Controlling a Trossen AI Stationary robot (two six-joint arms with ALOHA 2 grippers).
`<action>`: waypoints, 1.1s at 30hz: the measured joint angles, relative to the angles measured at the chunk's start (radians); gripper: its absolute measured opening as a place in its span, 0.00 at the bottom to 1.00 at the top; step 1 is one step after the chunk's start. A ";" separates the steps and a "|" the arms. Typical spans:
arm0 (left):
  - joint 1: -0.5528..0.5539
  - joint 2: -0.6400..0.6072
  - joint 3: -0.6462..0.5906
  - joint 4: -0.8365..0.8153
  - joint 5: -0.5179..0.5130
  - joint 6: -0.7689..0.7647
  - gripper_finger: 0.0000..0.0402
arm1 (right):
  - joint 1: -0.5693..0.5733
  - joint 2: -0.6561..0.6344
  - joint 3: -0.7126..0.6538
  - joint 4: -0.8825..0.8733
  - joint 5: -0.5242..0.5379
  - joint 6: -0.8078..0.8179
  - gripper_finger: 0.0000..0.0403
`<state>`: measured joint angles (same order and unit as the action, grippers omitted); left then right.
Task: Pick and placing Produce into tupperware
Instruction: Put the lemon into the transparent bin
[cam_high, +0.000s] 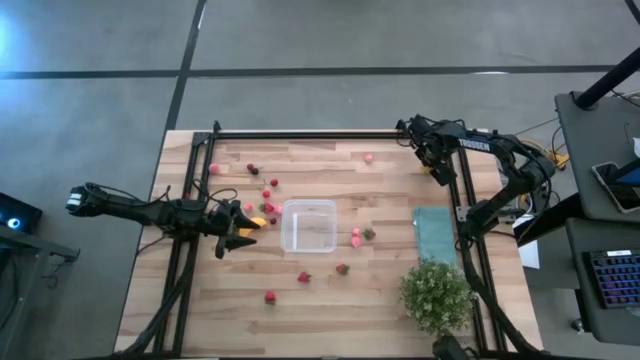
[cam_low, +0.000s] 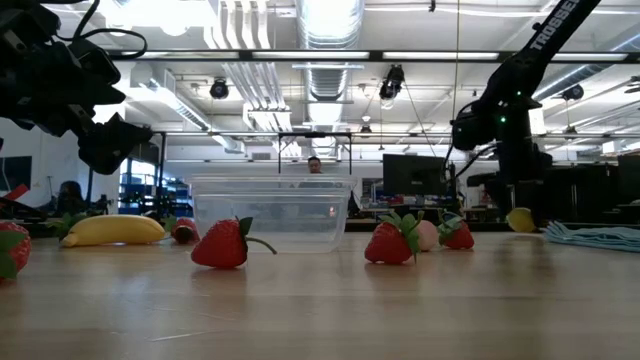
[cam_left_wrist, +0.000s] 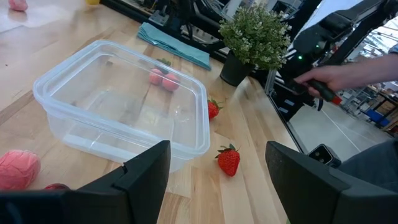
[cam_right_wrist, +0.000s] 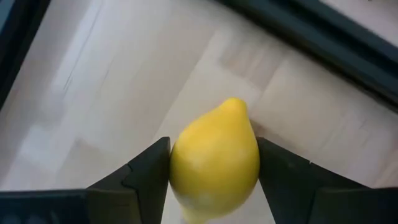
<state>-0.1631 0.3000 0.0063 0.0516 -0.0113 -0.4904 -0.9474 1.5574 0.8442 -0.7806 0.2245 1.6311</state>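
A light wooden table (cam_high: 330, 310) seen from above, with two dark robot arms reaching in from either side. The right gripper (cam_right_wrist: 211, 162) is at the far right corner of the table, close beside the black metal frame rail (cam_high: 462, 190); its two dark fingers stand on either side of a yellow lemon (cam_right_wrist: 214, 158) and touch its flanks, so it appears clamped on the fruit, though whether the lemon is off the wood cannot be told. The lemon's long axis runs forward between the fingers, its pointed tip away from the wrist. From there the small clear plastic tupperware box (cam_high: 309, 226) lies toward the table's middle, well apart from the right gripper, empty, its open top facing up. The way between them looks mostly bare wood, with one pink berry (cam_high: 368, 157) near the far edge, and a folded teal cloth (cam_high: 434, 232) and a bushy green potted plant (cam_high: 436, 294) nearer the right side. The left gripper (cam_high: 238, 236) hovers just beside the box's left wall, fingers apart and holding nothing, with a yellow banana-shaped piece (cam_low: 112, 230) and several red strawberries (cam_high: 268, 207) close by. The left arm is far nearer the box, so the carry would likely have to come in from the right or far side.
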 joint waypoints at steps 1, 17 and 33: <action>0.000 0.000 0.000 0.000 0.000 0.000 0.62 | 0.015 0.000 0.005 0.002 0.000 -0.010 0.51; 0.000 0.000 0.000 0.000 0.000 0.000 0.62 | 0.428 0.000 0.087 0.278 -0.045 -0.431 0.51; 0.000 0.000 0.000 0.000 0.000 0.000 0.62 | 0.780 0.008 0.323 0.430 -0.027 -0.872 0.52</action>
<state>-0.1635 0.3000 0.0063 0.0513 -0.0113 -0.4908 -0.1673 1.5654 1.1675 -0.3508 0.1979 0.7589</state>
